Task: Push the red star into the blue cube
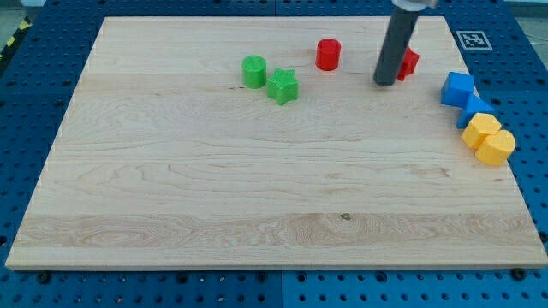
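Observation:
The red star lies near the view's top right, partly hidden behind my rod. My tip rests on the board just left of and touching or nearly touching the star. The blue cube sits to the right of the star, near the board's right edge, a short gap away. A second blue block lies just below and right of the cube.
A red cylinder stands left of my rod. A green cylinder and a green star sit together at top centre-left. Two yellow blocks lie at the right edge below the blue ones. The board's right edge is close.

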Robot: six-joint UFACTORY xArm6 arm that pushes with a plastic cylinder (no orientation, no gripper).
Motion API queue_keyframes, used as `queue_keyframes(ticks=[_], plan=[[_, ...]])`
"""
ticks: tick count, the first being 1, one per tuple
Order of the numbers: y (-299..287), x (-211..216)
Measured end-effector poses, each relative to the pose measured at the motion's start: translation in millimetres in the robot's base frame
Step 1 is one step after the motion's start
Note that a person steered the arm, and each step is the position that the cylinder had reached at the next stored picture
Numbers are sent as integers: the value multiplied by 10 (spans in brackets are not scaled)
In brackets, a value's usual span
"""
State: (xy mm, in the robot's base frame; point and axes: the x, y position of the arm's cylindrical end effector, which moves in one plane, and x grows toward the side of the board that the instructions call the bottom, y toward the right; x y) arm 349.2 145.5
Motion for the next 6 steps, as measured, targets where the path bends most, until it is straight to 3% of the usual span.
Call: queue_keyframes(ticks=[1, 2, 4, 6], plan=[[-267, -202], [-97, -490], [892, -273], [744, -266]])
